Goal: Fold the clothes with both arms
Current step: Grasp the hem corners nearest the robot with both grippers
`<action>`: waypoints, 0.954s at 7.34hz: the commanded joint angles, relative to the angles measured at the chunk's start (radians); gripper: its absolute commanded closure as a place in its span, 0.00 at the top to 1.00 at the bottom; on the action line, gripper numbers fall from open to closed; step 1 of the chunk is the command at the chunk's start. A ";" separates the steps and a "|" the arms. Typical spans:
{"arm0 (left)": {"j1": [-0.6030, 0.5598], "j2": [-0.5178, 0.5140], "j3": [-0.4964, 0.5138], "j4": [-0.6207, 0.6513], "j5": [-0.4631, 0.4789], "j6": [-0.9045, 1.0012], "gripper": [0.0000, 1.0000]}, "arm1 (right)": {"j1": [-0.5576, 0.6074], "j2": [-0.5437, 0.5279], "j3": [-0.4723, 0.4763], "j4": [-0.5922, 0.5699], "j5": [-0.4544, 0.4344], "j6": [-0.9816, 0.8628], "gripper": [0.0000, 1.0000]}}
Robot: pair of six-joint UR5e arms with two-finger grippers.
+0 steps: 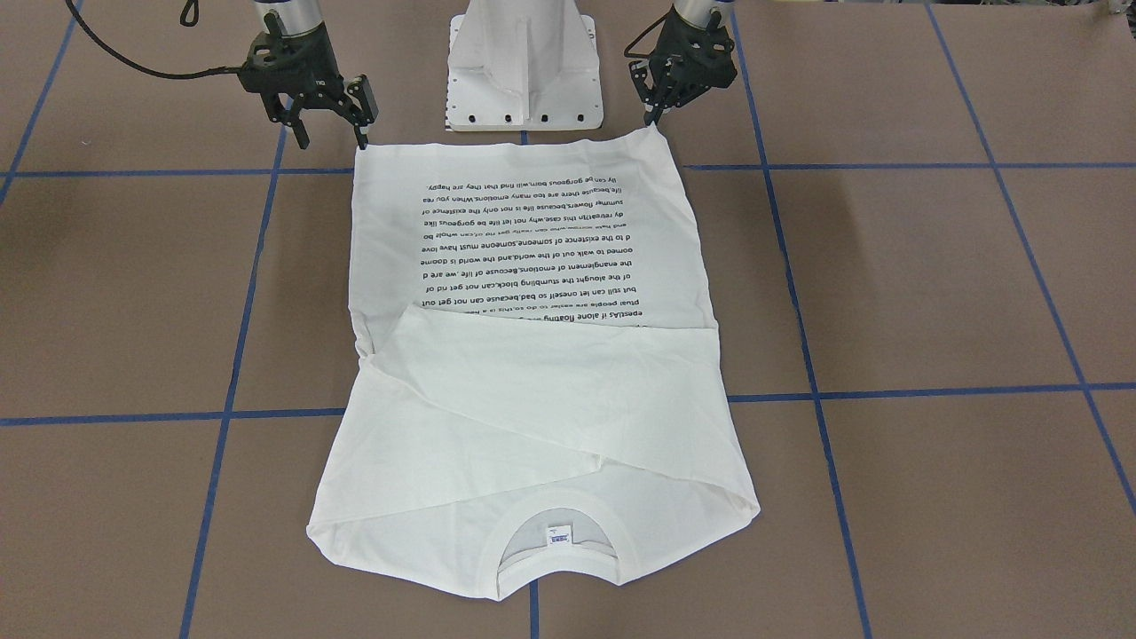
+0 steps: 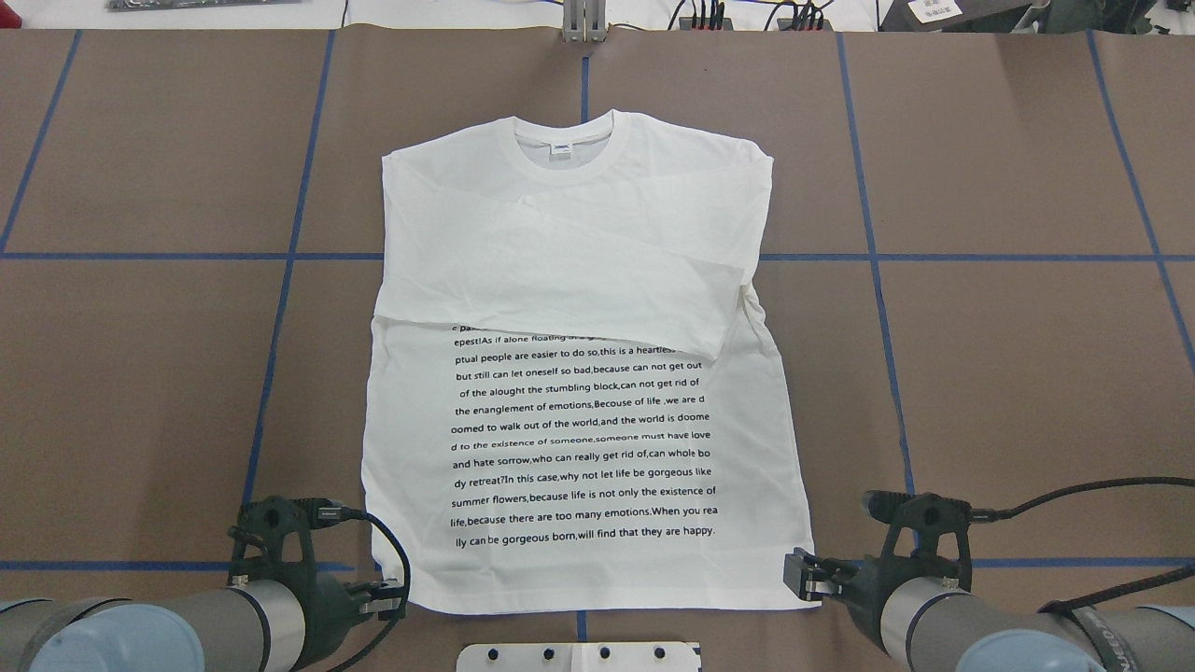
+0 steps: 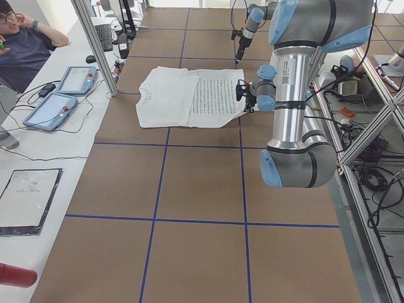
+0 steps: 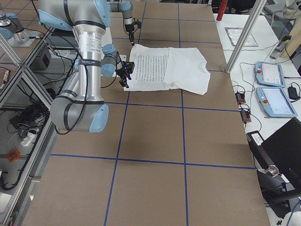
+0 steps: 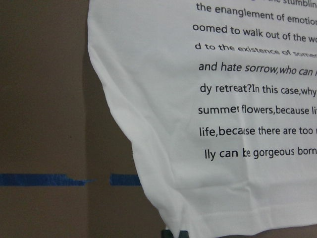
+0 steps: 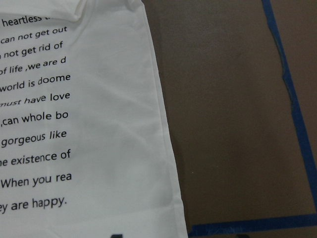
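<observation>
The white long-sleeved T-shirt (image 1: pixel 532 390) lies flat on the brown table, text side up, with its sleeves folded across the chest. It also shows overhead (image 2: pixel 579 439). The collar and neck label (image 2: pixel 560 149) point away from me and the hem is nearest me. My left gripper (image 1: pixel 655 115) is at one hem corner with its fingers together on the cloth. Its fingertips (image 5: pixel 177 233) show at the hem. My right gripper (image 1: pixel 331 138) is open at the other hem corner, with one finger (image 1: pixel 361 133) over the shirt's edge. Overhead, both grippers sit at the hem corners, left (image 2: pixel 387 597) and right (image 2: pixel 798 577).
The white metal pedestal (image 1: pixel 524 80) stands between the arms just behind the hem. Blue tape lines (image 2: pixel 868 257) divide the brown table into squares. An operator (image 3: pixel 19 44) and tablets (image 3: pixel 63 95) are on the side bench beyond the collar end.
</observation>
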 commanded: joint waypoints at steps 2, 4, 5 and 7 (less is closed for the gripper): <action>-0.007 0.000 -0.010 0.001 0.019 0.000 0.00 | -0.050 0.014 -0.064 0.010 -0.046 0.017 0.65; -0.007 0.002 -0.011 0.001 0.025 0.000 0.00 | -0.072 0.023 -0.086 0.010 -0.062 0.024 0.65; -0.007 0.002 -0.011 0.001 0.025 0.000 0.00 | -0.078 0.025 -0.093 0.010 -0.072 0.031 0.63; -0.009 0.002 -0.011 0.001 0.025 0.000 0.00 | -0.083 0.067 -0.124 0.009 -0.073 0.031 0.58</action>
